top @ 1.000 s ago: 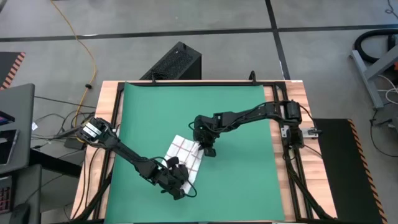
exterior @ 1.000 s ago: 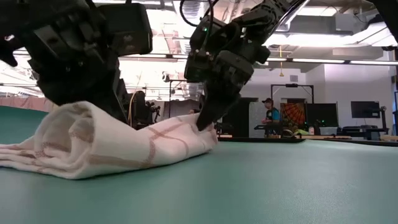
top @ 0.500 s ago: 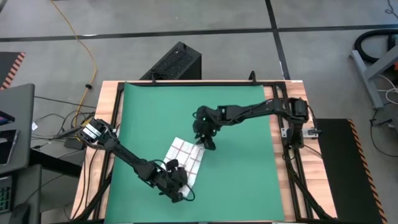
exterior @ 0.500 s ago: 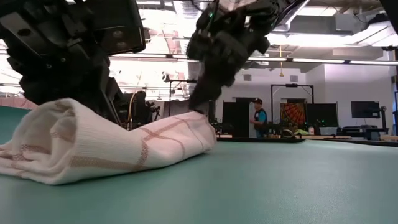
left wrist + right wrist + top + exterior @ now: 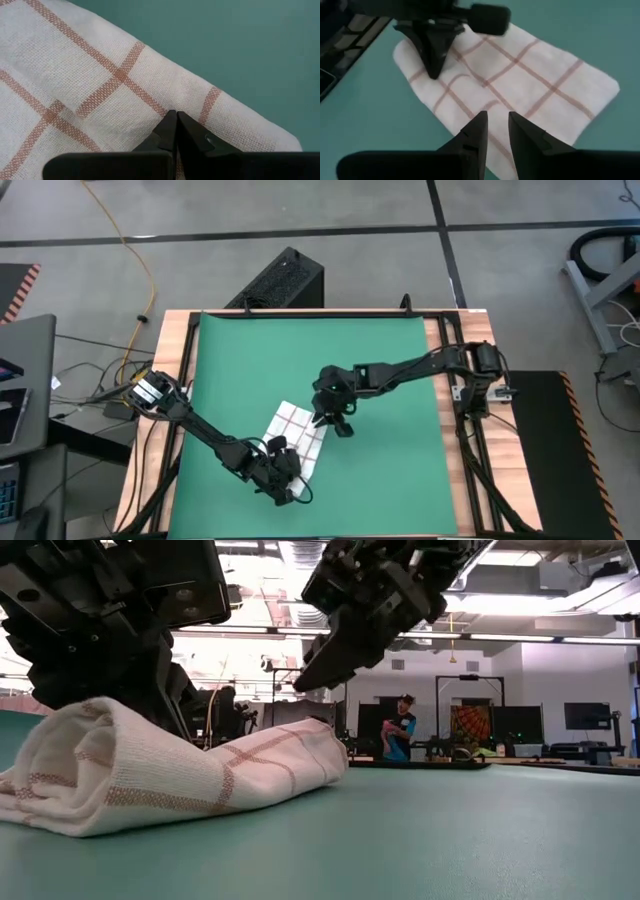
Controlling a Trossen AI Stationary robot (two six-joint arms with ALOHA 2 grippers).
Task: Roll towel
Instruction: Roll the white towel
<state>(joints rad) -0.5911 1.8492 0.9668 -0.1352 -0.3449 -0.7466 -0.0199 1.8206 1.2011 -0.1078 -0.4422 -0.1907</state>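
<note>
The towel, white with thin red-brown grid lines, lies loosely rolled on the green mat near the table's middle; in the low view it is a thick bundle resting on the mat. My left gripper is shut, its tips on the towel's near end. My right gripper hangs above the towel's far end, open by a narrow gap, with nothing between its fingers. My left gripper meets the towel's top layer near its near end with its shut fingertips, slanting down from the table's near left. Whether any cloth is caught between the tips cannot be told. The towel lies on the mat under them.
A black box stands beyond the table's far edge. Wooden rails frame the mat on both sides. Bare green mat lies to the right of and beyond the towel. A person stands in the room behind.
My right gripper has lifted off the towel's far end, where its tips stood a second ago, and has risen clear while rolling at the wrist. The towel stays on the mat as a loose roll.
</note>
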